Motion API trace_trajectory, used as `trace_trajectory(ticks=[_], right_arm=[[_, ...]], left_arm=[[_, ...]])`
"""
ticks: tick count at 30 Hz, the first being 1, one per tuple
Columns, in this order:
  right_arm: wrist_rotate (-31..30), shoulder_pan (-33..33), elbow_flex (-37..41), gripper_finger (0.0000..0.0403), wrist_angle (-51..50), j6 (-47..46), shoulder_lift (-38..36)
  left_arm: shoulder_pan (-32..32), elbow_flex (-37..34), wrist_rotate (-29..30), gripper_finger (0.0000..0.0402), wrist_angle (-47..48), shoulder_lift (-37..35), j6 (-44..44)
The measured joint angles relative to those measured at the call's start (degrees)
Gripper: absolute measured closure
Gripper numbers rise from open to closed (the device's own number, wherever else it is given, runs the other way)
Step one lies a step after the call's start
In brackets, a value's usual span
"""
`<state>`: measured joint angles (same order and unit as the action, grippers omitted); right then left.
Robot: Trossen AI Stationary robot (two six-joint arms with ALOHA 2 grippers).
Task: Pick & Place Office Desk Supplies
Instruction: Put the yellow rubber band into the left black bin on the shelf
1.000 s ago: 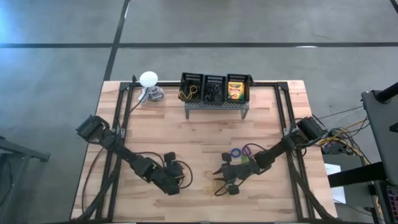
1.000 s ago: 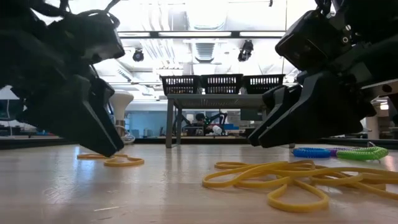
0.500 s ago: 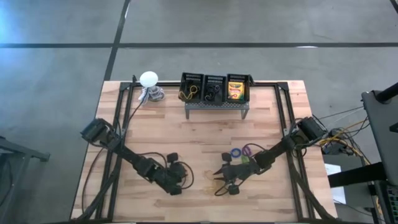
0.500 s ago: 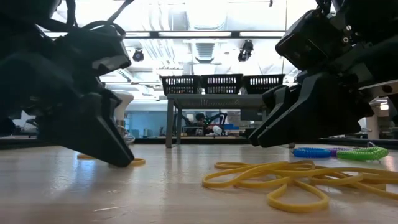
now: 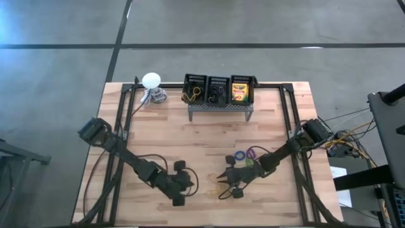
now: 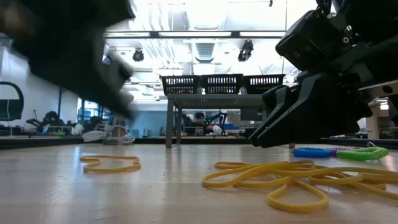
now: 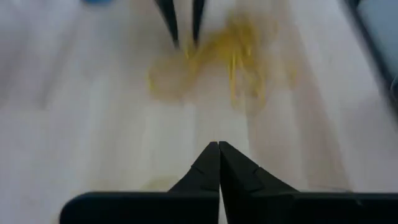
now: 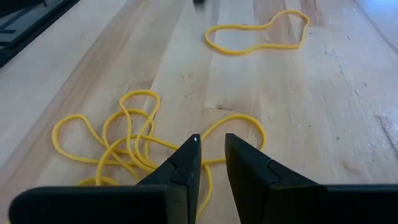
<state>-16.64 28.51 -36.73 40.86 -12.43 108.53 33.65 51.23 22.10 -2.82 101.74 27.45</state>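
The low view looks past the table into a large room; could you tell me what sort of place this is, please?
Probably a robotics lab or workshop: exposed ceiling ducts and strip lights, benches with equipment along the far wall, and a concrete floor around the wooden table.

Dark jointed arms, black cabling

Grey concrete floor (image 5: 285, 25), bright ceiling lights (image 6: 205, 12)

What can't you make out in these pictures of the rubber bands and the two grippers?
- Left gripper: shut; the blurred left wrist view and the small high view leave it unclear whether a band is pinched.
- Rubber band pile: in the right wrist view, the right gripper covers its near part.
- Basket contents: too small in the high view to tell apart.
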Motion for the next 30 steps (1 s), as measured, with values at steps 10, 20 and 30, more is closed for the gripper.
trace_trajectory(ticks=[10,20,30], right_arm=[[0.01,-0.02,0.02,0.0332,-0.03,-0.02,0.00],[0.07,-0.02,0.00,0.0337,-0.31,-0.01,0.00],[0.07,-0.02,-0.02,0.0337,-0.28,0.00,0.00]], left_arm=[[-4.36,-1.06,2.25,0.0400,-0.32,-11.76,-3.68],[-5.62,-5.52,0.79,0.0384,2.13,-12.65,-4.37],[-5.54,-12.10,-3.20,0.0292,-3.61,-12.44,-22.52]])
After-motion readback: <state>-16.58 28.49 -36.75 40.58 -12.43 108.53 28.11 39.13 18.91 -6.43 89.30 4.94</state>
